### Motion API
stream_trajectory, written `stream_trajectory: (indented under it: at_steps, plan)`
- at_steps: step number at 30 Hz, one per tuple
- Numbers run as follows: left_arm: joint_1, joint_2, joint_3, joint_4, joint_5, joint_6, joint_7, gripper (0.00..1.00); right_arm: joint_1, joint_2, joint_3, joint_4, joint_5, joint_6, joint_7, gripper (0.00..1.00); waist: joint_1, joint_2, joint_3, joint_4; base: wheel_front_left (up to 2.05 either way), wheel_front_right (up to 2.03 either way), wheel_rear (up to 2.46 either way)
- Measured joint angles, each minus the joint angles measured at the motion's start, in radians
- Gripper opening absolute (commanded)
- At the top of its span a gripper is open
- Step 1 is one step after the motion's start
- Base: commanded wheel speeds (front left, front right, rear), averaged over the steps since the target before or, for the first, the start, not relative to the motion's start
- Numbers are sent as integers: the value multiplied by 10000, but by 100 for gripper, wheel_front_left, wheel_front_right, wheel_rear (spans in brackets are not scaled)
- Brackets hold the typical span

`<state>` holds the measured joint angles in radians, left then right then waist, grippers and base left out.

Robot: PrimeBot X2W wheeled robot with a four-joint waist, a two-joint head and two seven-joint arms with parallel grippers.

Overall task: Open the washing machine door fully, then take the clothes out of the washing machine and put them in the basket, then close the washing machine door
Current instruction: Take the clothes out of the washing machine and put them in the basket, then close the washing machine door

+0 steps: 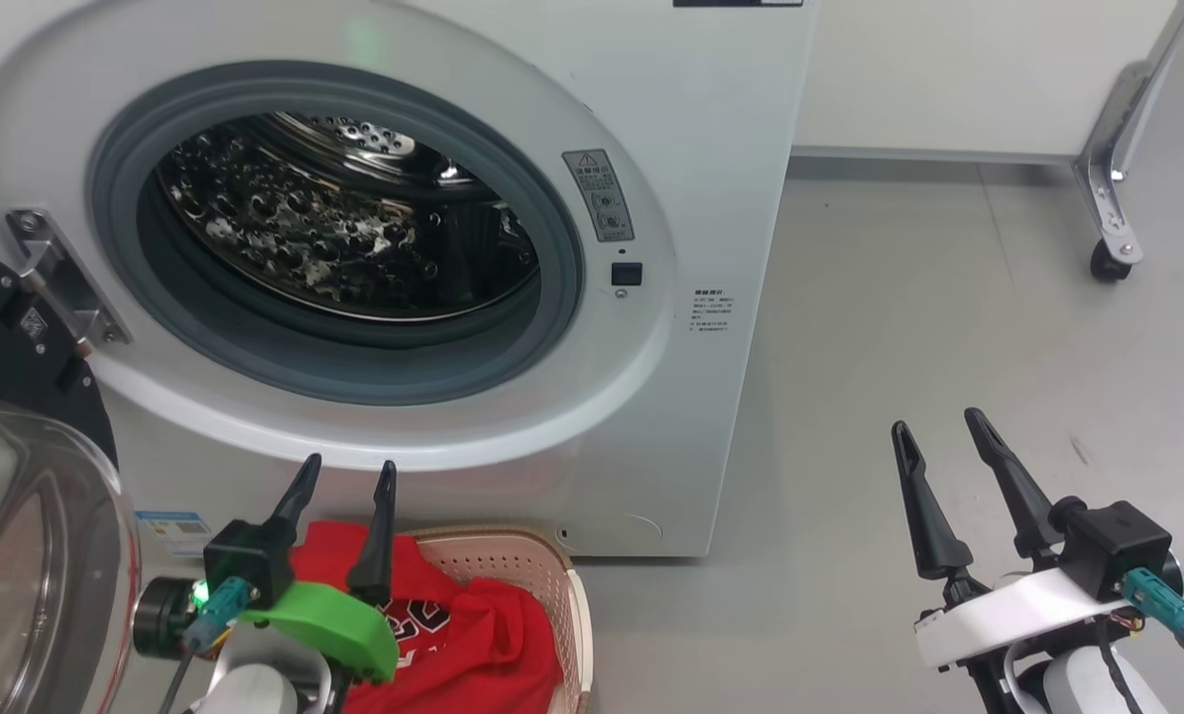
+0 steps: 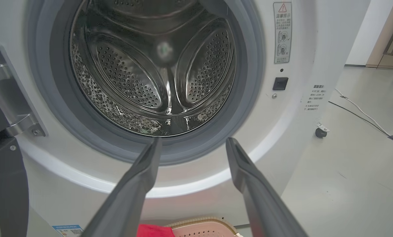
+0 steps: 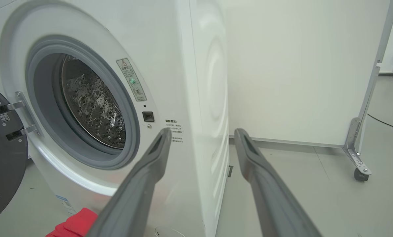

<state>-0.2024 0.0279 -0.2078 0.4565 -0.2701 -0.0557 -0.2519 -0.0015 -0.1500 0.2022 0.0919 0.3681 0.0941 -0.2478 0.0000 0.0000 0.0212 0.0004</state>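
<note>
The white washing machine [image 1: 711,198] stands with its round opening uncovered, and the steel drum [image 2: 157,72] holds no garments. Its door [image 1: 27,476], black-rimmed with a clear glass bowl, hangs swung out at the far left. Red clothes [image 1: 463,615] lie in the cream basket [image 1: 552,565] on the floor below the opening. My left gripper [image 1: 349,474] hovers open just above the basket, nothing between its fingers. My right gripper [image 1: 939,426] is open and empty over the bare floor to the right of the machine. The red fabric [image 3: 73,223] also peeks into the right wrist view.
A white partition on a metal foot with a caster [image 1: 1108,260] stands at the back right. A cable [image 2: 364,115] runs across the grey floor to the right of the machine.
</note>
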Motion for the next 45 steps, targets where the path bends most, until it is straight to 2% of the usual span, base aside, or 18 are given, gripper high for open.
stream_trajectory:
  at_steps: [8, 18, 33, 45]
  plan:
    - [709, 54, -194, -840, -23, 75, -2, 100, 165, 35, -2, -117, -23, -17, 0, 100, 0, 0, -423, 72, 0, 0, 0]
    - [1342, 65, -274, -1530, -209, 265, 0, 100, 365, 182, -201, -265, -50, -253, 0, 100, 0, 0, -581, -7, 0, 0, 0]
    - [1787, 92, -297, -2128, -416, 872, 0, 100, 582, 180, -297, -305, -102, -355, 0, 100, 0, 0, -604, -79, 0, 0, 0]
    - [1982, 98, -483, -2424, -548, 901, 0, 100, 664, 180, -314, -359, -107, -439, 0, 100, 0, 0, -612, -60, 0, 0, 0]
